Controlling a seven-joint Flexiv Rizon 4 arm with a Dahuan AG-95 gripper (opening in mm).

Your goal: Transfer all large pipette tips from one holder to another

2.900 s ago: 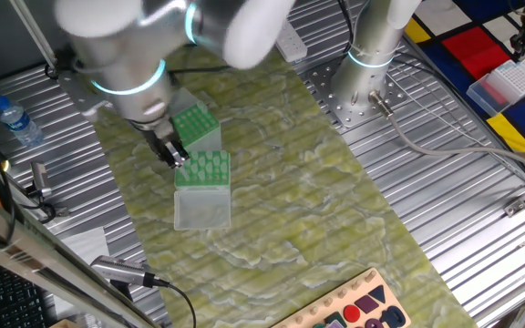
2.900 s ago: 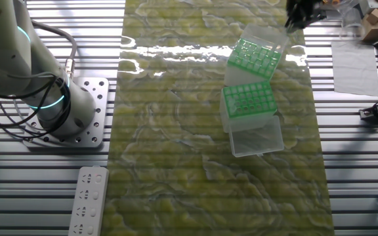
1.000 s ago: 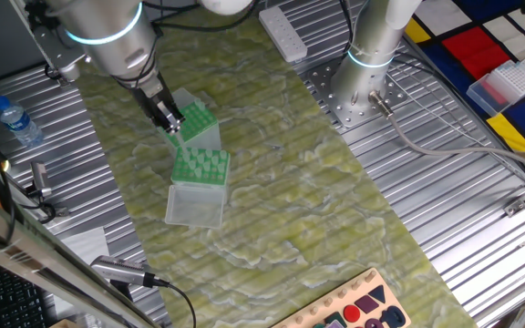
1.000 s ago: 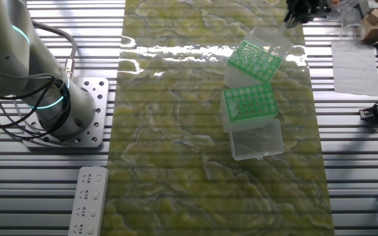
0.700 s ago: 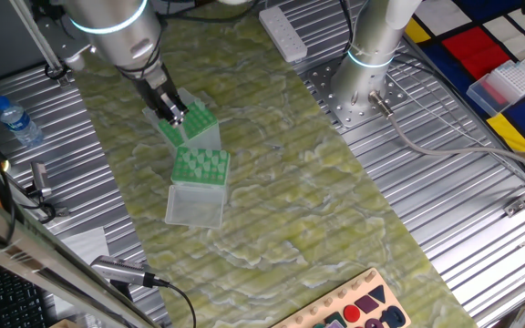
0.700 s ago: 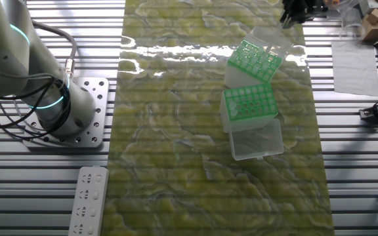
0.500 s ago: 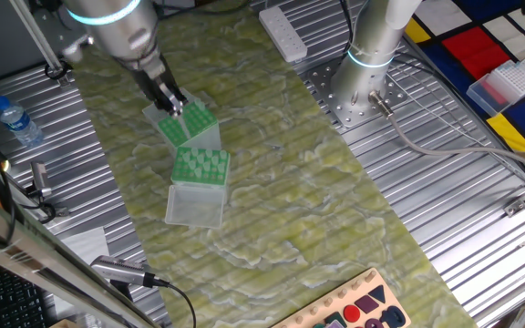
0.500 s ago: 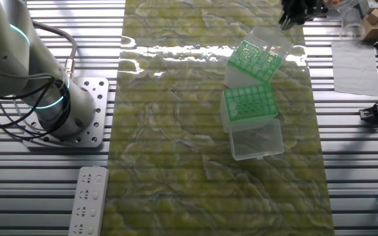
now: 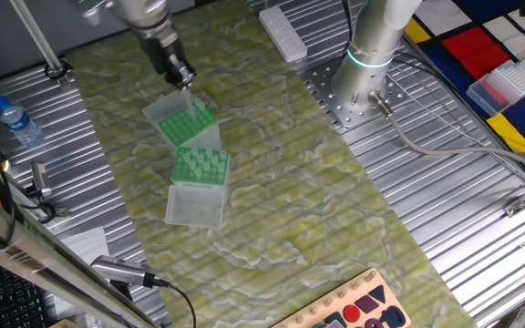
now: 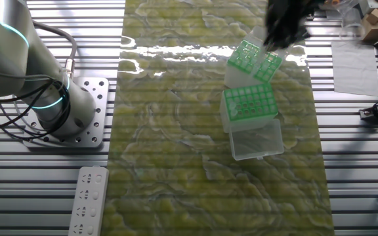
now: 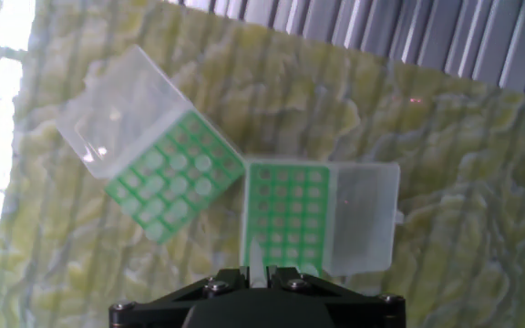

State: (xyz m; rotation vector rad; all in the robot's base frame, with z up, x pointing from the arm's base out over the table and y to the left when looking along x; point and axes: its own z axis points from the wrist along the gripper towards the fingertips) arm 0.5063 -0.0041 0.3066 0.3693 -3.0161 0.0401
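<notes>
Hand view: fingers (image 11: pixel 261 270) pinch one pale tip (image 11: pixel 256 260) above two green holders on the surface (image 9: pixel 335 219). Transfer appears mid-carry; the next move likely needs alignment over a free hole in the tilted holder (image 9: pixel 186 123).

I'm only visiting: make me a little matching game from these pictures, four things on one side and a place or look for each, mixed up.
1. pipette tip
2. water bottle
3. power strip
4. shape board

A. near the arm's base
B. clear, blue label
C. at the mat's end, coloured pieces
D. pinched in the gripper

Pairs: 1-D, 2-B, 3-A, 4-C.
</notes>
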